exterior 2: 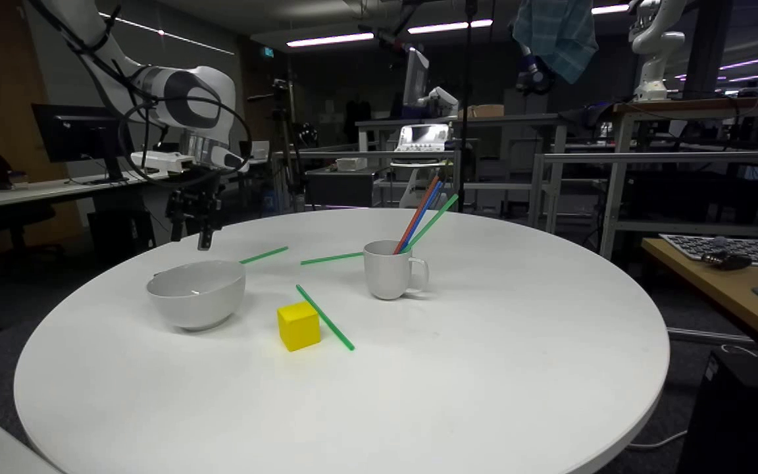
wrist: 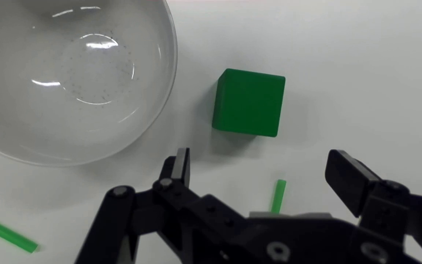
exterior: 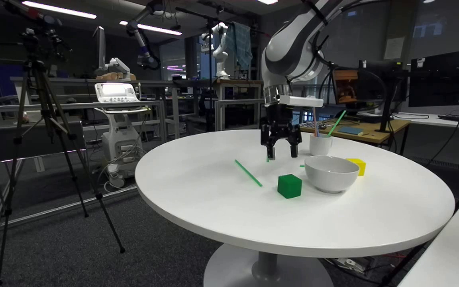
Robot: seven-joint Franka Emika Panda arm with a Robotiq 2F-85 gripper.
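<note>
The green cube (wrist: 251, 102) sits on the white table (exterior: 205, 191), just beside the white bowl (exterior: 329, 177). The gripper (wrist: 259, 160) hovers above the table with its jaws spread wide. Farther out stand a yellow cube (exterior 2: 298, 326) and a white mug (exterior 2: 385, 273) holding coloured straws (exterior 2: 416, 216).

One round table (exterior: 213, 205) is carrying the lot, and inside its edge we're seeing two cubes: one green cube (wrist: 249, 104), one yellow cube (exterior 2: 299, 326). One bowl (exterior: 331, 175) is sitting there, one mug (exterior 2: 385, 271) is standing upright. And the straws, six are showing! Three are leaning in that mug: one orange straw (exterior 2: 416, 214), one blue straw (exterior 2: 423, 214), one green straw (exterior 2: 435, 222). Three loose green straws (exterior 2: 325, 317) are lying flat on the table, in from its edge.
</note>
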